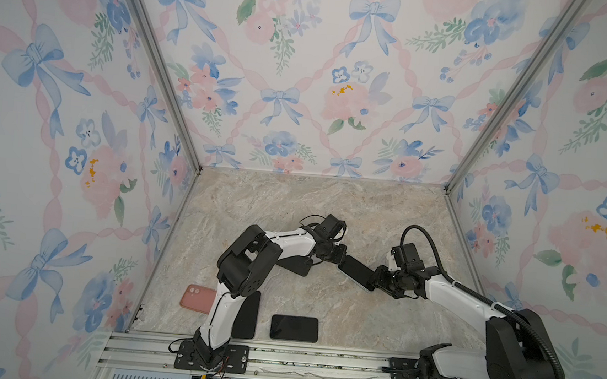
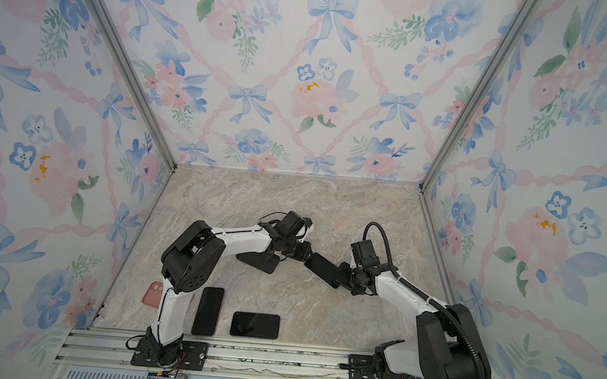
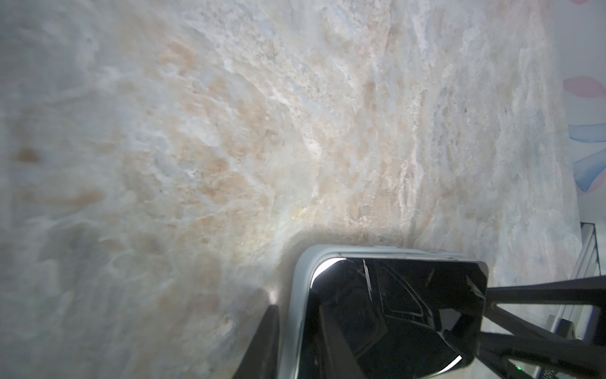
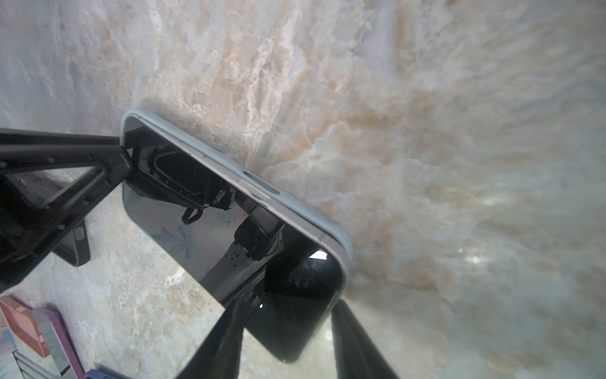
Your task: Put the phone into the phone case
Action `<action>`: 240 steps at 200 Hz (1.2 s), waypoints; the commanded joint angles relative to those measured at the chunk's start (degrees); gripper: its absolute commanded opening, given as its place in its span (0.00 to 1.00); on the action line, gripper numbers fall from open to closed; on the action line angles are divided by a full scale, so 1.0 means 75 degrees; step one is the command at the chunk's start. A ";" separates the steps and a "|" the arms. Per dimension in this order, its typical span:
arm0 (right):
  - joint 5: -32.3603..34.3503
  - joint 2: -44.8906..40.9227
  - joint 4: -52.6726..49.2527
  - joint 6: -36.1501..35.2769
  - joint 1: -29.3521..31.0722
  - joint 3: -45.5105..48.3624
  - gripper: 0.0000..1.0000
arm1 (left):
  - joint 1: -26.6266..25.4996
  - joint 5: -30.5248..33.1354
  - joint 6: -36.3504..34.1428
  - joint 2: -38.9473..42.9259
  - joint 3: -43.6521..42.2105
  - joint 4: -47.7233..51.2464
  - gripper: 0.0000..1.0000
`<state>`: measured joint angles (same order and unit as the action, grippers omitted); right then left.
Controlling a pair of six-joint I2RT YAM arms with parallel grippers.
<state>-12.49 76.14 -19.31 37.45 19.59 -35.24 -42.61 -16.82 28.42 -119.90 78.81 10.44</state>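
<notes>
A black phone (image 1: pixel 356 272) (image 2: pixel 321 269) lies mid-table in a pale grey phone case (image 4: pixel 295 210), slanting between both grippers. The case rim shows along one long side and round one end (image 3: pixel 295 295). The opposite long edge of the screen (image 4: pixel 213 229) shows no rim. My left gripper (image 1: pixel 340 262) is at the far end. One of its fingers (image 3: pixel 262 344) stands just outside the case rim and the other is not clear. My right gripper (image 4: pixel 288 305) straddles the near end, with a sliver of table between one finger (image 4: pixel 354 344) and the phone.
An empty black case (image 1: pixel 296 265) lies under the left forearm. Near the front edge lie a pink case (image 1: pixel 197 298) and two bare black phones (image 1: pixel 247 319) (image 1: pixel 294 328). Floral walls enclose the marble table (image 1: pixel 293 204) on three sides.
</notes>
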 commanded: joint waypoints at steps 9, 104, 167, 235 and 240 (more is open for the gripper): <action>0.0117 0.0005 -0.0056 0.0017 0.0118 -0.0187 0.42 | -0.0062 -0.0167 -0.0122 0.0052 -0.0025 0.0505 0.30; 0.0087 0.0050 -0.0096 0.0002 0.0165 -0.0270 0.39 | -0.0061 -0.0260 -0.0158 -0.0482 0.0268 0.0513 0.25; 0.0075 0.0143 -0.0033 0.0072 0.0257 -0.0362 0.39 | -0.0131 0.0001 -0.0261 -0.0551 0.0077 0.0653 0.20; 0.0119 0.0221 0.0089 0.0216 0.0408 -0.0380 0.39 | -0.0260 -0.0010 -0.0269 -0.0555 -0.0296 0.0718 0.16; 0.0124 0.0230 0.0104 0.0231 0.0409 -0.0382 0.39 | -0.0271 -0.0046 -0.0254 -0.0536 -0.0322 0.0718 0.16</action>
<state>-10.55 77.17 -20.01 38.37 21.23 -35.90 -42.68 -17.50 27.40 -120.79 79.99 11.38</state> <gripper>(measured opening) 0.388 0.165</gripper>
